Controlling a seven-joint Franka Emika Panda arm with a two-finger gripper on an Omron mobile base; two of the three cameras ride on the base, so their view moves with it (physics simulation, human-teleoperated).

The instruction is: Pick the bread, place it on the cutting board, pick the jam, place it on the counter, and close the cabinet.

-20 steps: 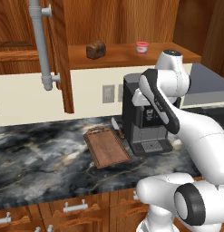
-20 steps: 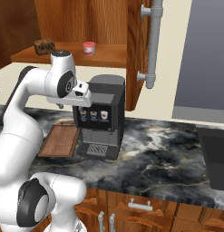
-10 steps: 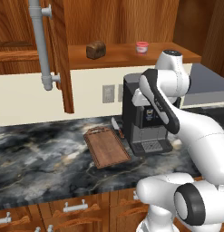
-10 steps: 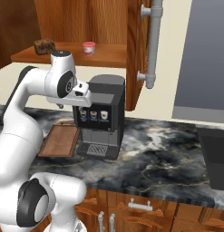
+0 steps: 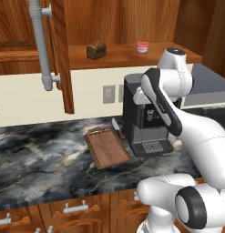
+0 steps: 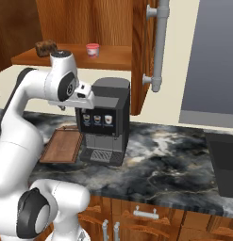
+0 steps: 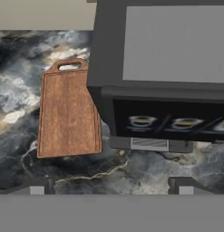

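Observation:
The bread (image 5: 96, 49) (image 6: 45, 47) and the jam (image 5: 142, 47) (image 6: 92, 50) stand apart on the open cabinet's wooden shelf, the jam to the right. On the counter (image 5: 36, 159) (image 6: 170, 160) the cutting board (image 5: 107, 149) (image 6: 63, 146) (image 7: 68, 115) lies bare, left of a coffee machine. My gripper (image 7: 111, 188) hangs open and holds nothing, above the machine's front and the board's right edge. The cabinet door (image 5: 63, 54) (image 6: 141, 56) stands open, its grey tube handle (image 5: 41, 41) (image 6: 158, 42) facing me.
A black coffee machine (image 5: 143, 118) (image 6: 106, 120) (image 7: 168, 68) stands right under my hand. A knife (image 5: 117, 129) lies between it and the board. Low drawers with silver handles (image 5: 75, 207) run under the counter. A dark appliance (image 6: 221, 164) sits at the far right.

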